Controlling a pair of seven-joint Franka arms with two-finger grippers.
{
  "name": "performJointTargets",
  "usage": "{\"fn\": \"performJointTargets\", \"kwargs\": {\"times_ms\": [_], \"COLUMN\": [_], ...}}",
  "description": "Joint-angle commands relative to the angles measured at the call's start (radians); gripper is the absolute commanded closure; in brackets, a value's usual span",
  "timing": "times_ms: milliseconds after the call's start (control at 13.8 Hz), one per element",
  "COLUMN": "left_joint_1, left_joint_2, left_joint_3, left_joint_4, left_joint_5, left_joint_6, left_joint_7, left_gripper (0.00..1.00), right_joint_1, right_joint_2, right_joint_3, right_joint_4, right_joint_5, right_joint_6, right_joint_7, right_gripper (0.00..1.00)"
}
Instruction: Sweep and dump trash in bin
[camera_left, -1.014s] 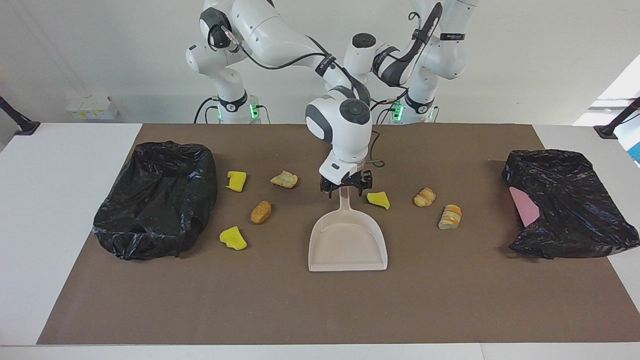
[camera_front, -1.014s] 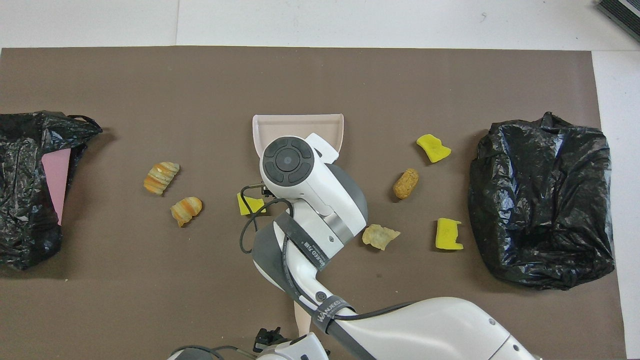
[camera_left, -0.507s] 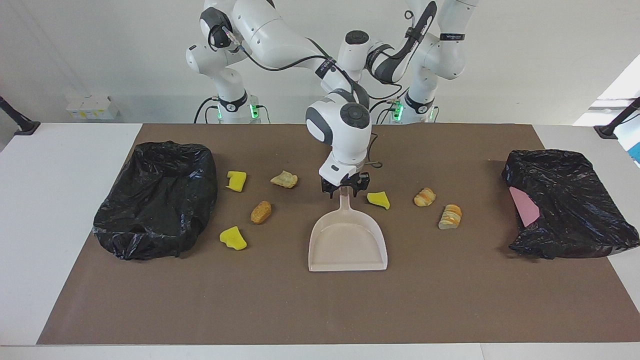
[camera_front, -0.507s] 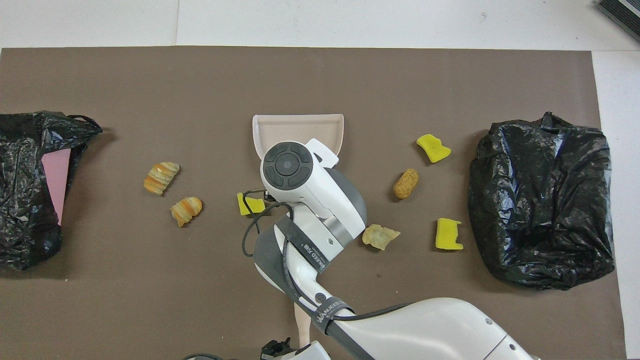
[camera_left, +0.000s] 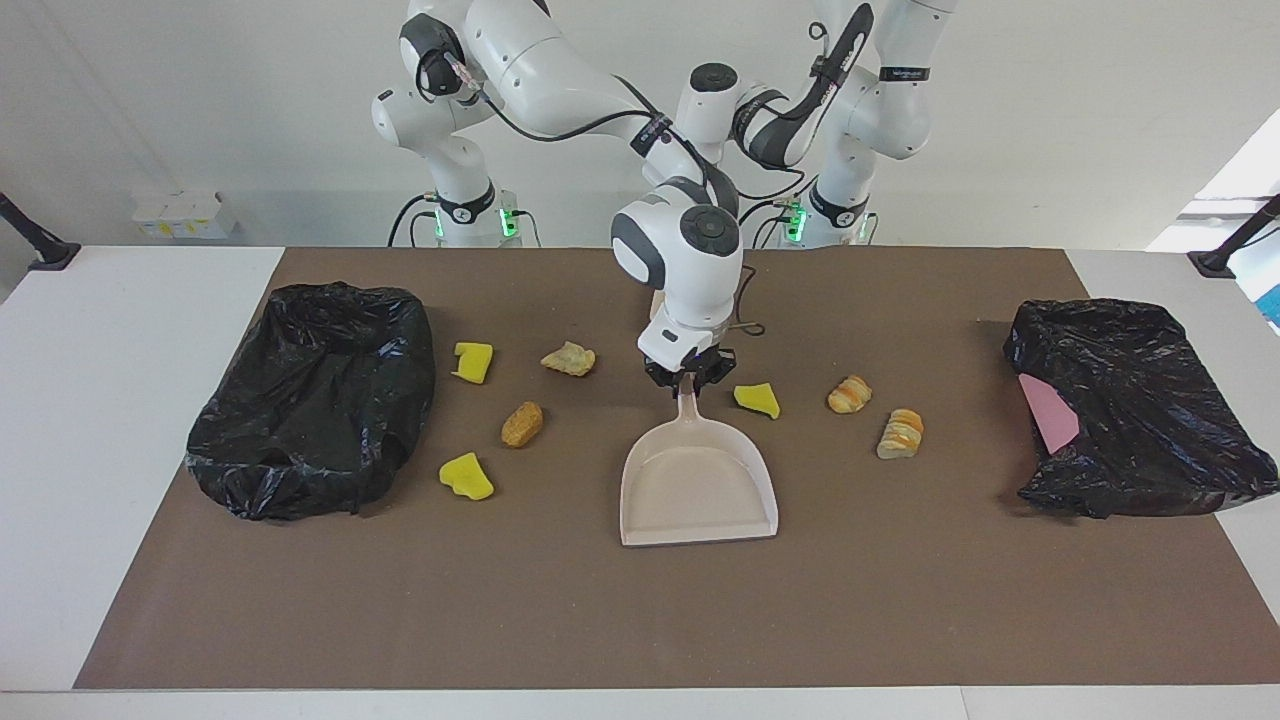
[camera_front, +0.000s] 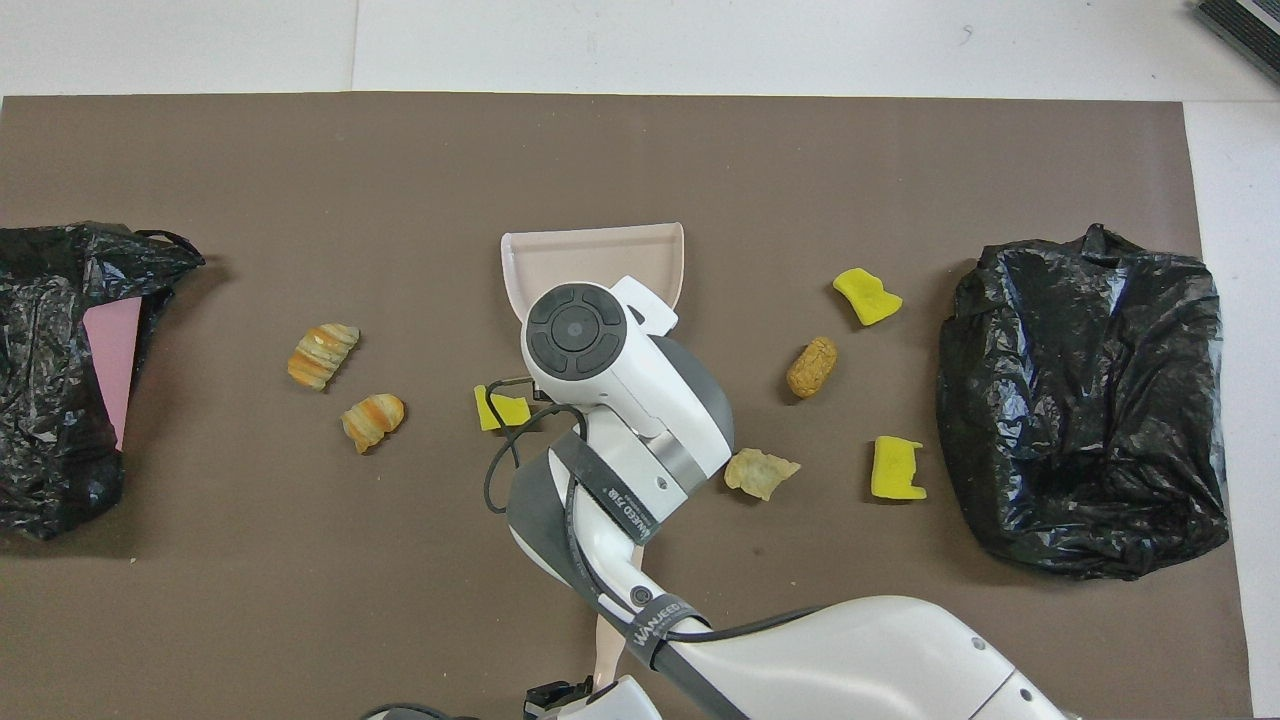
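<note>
A pale pink dustpan (camera_left: 697, 480) lies mid-table, its handle toward the robots. My right gripper (camera_left: 686, 378) is shut on the handle's end. In the overhead view my right arm covers most of the pan (camera_front: 590, 260). The trash is scattered beside it. Yellow foam chunks (camera_left: 757, 399) (camera_left: 472, 361) (camera_left: 466, 475) and bread-like lumps (camera_left: 849, 394) (camera_left: 900, 433) (camera_left: 568, 358) (camera_left: 521, 423) lie on the brown mat. My left gripper (camera_front: 555, 697) shows only as a dark tip at the overhead view's bottom edge, beside a pale stick (camera_front: 606, 650).
A black-bagged bin (camera_left: 315, 395) stands at the right arm's end of the table. Another black bag (camera_left: 1130, 405) at the left arm's end holds a flat pink sheet (camera_left: 1048, 410). The brown mat (camera_left: 640, 620) covers most of the table.
My right gripper's fingers have closed on the dustpan handle. The dustpan has turned and shifted slightly. My left arm has drawn back a little.
</note>
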Motion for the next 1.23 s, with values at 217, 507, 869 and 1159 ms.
{"fn": "performJointTargets", "kwargs": {"times_ms": [217,507,869,1159], "left_joint_1": [0.191,0.368,0.602,0.762], "left_joint_2": [-0.022,-0.027,-0.032,-0.015], "left_joint_3": [0.008,0.007,0.008,0.008], "left_joint_4": [0.03,0.135,0.29,0.307], "left_joint_5": [0.006,0.072,0.092,0.092], "left_joint_6": [-0.084,-0.229,-0.407,-0.395], "left_joint_7": [0.025,0.031,0.18,0.318], "left_gripper": [1.0,1.0,1.0,1.0], "right_joint_1": [-0.037,-0.101,-0.155,-0.178], "right_joint_2": [-0.079,-0.189,-0.251,-0.261], "right_joint_3": [0.002,0.002,0.002,0.002], "right_joint_4": [-0.035,-0.126,-0.153,-0.155], "right_joint_5": [-0.014,-0.016,-0.016,-0.017], "right_joint_6": [0.009,0.004,-0.068,-0.08], "right_joint_7": [-0.097,-0.33,-0.694,-1.004], "right_gripper": [1.0,1.0,1.0,1.0]}}
